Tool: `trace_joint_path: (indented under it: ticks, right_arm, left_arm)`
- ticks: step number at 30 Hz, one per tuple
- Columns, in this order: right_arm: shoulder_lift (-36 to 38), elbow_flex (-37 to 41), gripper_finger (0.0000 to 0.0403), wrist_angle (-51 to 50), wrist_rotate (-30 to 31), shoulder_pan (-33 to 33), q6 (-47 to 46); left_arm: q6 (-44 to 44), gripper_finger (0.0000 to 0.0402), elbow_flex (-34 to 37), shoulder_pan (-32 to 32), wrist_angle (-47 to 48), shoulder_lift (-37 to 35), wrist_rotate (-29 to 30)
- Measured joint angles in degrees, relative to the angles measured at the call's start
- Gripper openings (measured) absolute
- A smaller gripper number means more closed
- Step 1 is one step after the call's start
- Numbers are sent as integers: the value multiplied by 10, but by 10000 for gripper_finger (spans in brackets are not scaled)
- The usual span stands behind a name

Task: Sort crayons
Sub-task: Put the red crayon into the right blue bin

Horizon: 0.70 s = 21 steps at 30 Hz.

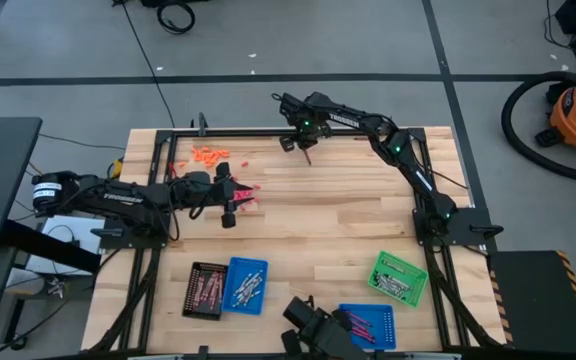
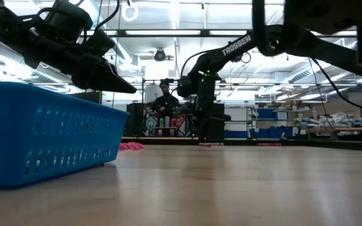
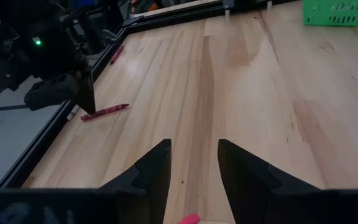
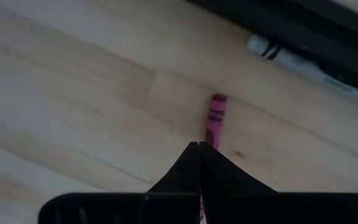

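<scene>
Over the left half of the table (image 1: 348, 220): left gripper (image 1: 230, 208), fingers parted and gripping nothing, poised well above a small cluster of red-pink crayons (image 1: 246, 193). Farther back on that side, a scatter of orange crayons (image 1: 208, 155). Near the front edge, a black tray (image 1: 205, 290) holding reddish sticks, touching a blue tray (image 1: 245, 285).

Toward the middle, hard against the far rail: right gripper (image 4: 199, 146), fingers clenched tight together, tips down on the wood partway along a single pink crayon (image 4: 215, 118). Only part of that crayon showing beyond the tips, the rest on the near side; impossible to tell whether it is truly pinched or merely touched. Just beside the rail, a pale grey-white stick (image 4: 309, 62), apart from the pink one.

Probable step in hand: picking up this pink crayon. To do it well:
- Check the pinch before lifting; with the tips closed this tightly, possibly nothing caught.
- If missed, reopen, straddle the crayon across its width nearer its middle, then close.
- Lift straight up, slowly, to avoid rolling it toward the rail.
- Keep clear of the grey-white stick.

Farther right, toward the front: a green tray (image 1: 399, 277) and a second blue tray (image 1: 368, 325), well apart from the work.
</scene>
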<state>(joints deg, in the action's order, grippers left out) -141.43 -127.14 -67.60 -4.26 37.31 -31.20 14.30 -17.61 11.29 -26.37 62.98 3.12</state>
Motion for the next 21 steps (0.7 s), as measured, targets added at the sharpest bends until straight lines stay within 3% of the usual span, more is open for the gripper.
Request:
trace_joint_path:
  ticks: [9,21]
  right_arm:
    - [0,1,3,-3,3,9,-4]
    - [0,1,3,-34,-62,17,-15]
  left_arm:
    - [0,141,0,0,0,0,0]
    - [-2,141,0,0,0,0,0]
